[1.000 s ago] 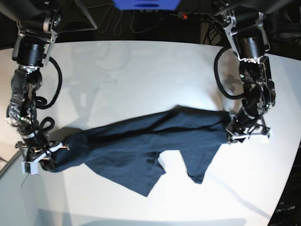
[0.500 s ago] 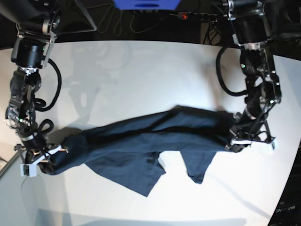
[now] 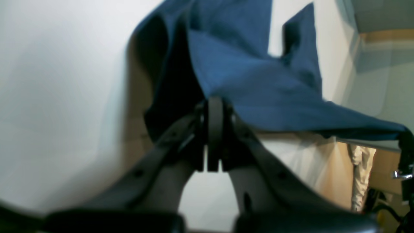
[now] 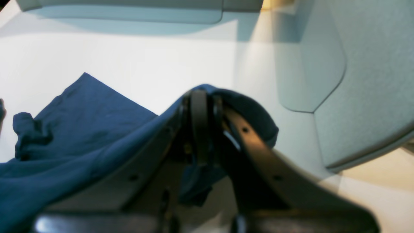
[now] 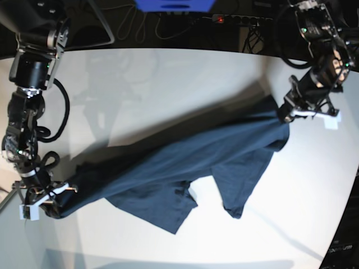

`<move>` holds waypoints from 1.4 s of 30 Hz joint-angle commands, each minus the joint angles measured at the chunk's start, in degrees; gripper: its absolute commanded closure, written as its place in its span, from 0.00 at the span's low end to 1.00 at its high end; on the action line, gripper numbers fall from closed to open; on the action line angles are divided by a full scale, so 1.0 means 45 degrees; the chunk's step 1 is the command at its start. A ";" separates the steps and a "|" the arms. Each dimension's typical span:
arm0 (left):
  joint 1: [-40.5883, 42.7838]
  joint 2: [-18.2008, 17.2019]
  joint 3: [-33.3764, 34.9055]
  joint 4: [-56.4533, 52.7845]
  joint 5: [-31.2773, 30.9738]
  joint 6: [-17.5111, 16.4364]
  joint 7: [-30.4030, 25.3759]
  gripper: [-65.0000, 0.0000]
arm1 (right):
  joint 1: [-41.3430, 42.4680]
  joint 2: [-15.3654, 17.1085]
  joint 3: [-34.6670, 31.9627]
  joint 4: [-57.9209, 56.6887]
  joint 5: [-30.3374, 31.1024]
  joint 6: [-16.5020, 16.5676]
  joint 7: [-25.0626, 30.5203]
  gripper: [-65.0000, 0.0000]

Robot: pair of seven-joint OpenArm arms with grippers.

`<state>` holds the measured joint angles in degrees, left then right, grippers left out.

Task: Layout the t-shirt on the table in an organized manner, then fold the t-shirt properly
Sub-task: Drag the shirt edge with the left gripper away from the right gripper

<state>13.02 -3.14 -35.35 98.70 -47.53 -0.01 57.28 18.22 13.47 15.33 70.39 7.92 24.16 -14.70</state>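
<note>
The dark navy t-shirt [image 5: 185, 168] hangs stretched in a slanted band between my two grippers above the white table [image 5: 168, 84], with one sleeve and its lower part lying on the surface. My left gripper [image 5: 287, 115] is at the far right, raised and shut on one end of the t-shirt [image 3: 258, 84]; in the left wrist view its jaws [image 3: 215, 106] pinch the cloth. My right gripper [image 5: 47, 203] is at the near left, shut on the other end of the t-shirt [image 4: 81, 129]. There the cloth drapes over the closed gripper [image 4: 200, 100].
A power strip [image 5: 224, 19] and cables lie beyond the table's back edge. The table's curved edge [image 5: 342, 213] runs close to the right of my left arm. A pale grey box corner [image 4: 372, 81] shows near my right gripper.
My left gripper has shut on the shirt's right end and lifted it up and back to the far right. The cloth has pulled taut. My right gripper has drifted slightly toward the near left edge.
</note>
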 commanded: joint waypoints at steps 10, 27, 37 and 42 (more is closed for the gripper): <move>-0.0284 -0.0133 -0.0261 -0.0882 -0.0740 -0.0046 -0.0078 0.99 | 0.0474 0.0063 0.0021 0.0250 0.0203 0.0052 0.0385 1.00; -0.4309 -0.0563 -0.0222 -0.4477 -0.0720 -0.0007 -0.0078 0.99 | 0.0142 0.0063 -0.0760 0.0172 0.0203 0.0052 0.0385 1.00; -0.4582 -0.1091 -0.0183 -0.5258 -0.0798 -0.0046 -0.2130 0.77 | 0.0005 0.0063 -0.0760 0.0192 0.0203 0.0052 0.0385 1.00; -0.4348 -0.0993 -0.0163 -0.3773 -0.0857 -0.0046 -0.1973 0.77 | 0.0005 0.0102 -0.0741 0.0192 0.0203 0.0052 0.0385 1.00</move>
<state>-5.50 -6.94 -36.03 80.16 -49.78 0.45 48.71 16.62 13.21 11.73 70.32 8.10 24.16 -14.92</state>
